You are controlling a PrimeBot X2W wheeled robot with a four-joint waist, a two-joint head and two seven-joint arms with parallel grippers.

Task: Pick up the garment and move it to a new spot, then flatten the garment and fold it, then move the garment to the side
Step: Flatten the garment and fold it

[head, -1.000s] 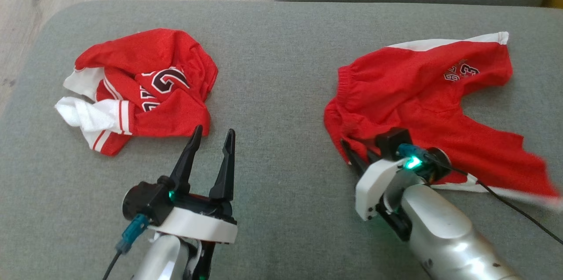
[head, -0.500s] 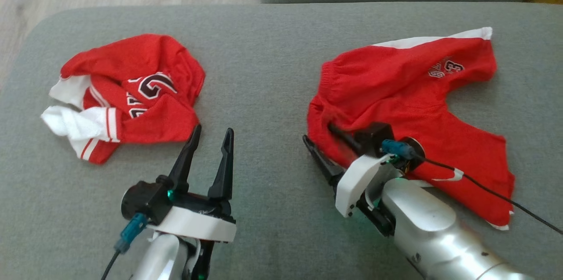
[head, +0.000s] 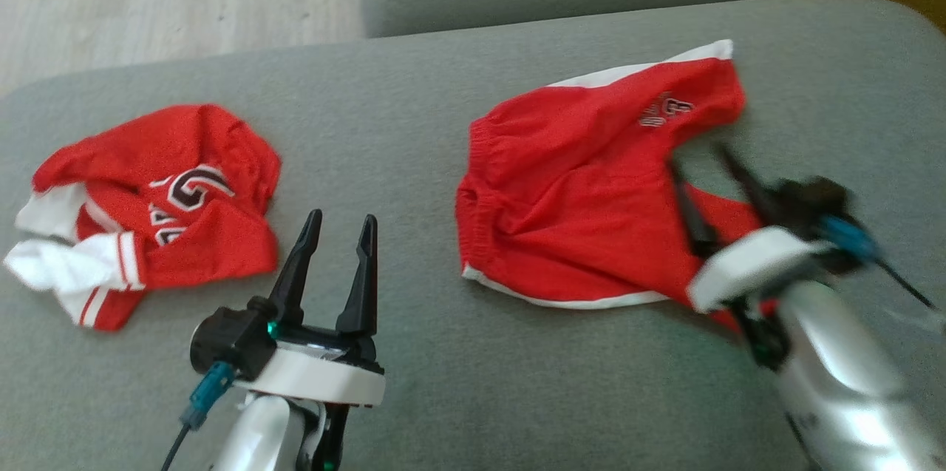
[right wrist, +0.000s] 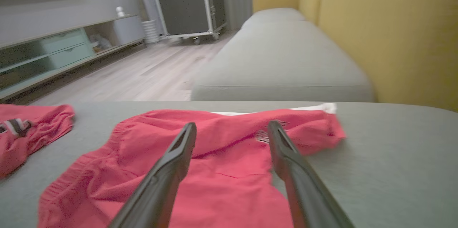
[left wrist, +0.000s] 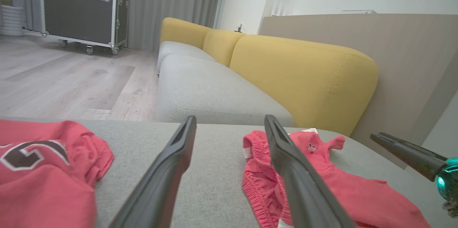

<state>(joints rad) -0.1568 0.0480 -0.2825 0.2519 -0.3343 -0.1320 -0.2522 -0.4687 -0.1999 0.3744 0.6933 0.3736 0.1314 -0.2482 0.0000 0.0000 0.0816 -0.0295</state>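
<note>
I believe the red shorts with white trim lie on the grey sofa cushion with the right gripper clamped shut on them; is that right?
Not quite: the right gripper is open, jaws apart over the red shorts with white trim and gripping nothing, as the right wrist view shows. The shorts do lie on the grey sofa cushion.

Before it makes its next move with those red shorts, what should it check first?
1. Right gripper, jaws open, holding nothing: ok.
2. Left gripper, jaws open and empty: ok.
3. The red shorts lie flat: not ok, creased, one leg partly hidden behind the right arm.
4. Fold made: not ok, not yet.
5. The crumpled jersey lies apart from the red shorts, with bare sofa seat between them: ok.
6. Right gripper clear of the cloth: ok.
</note>
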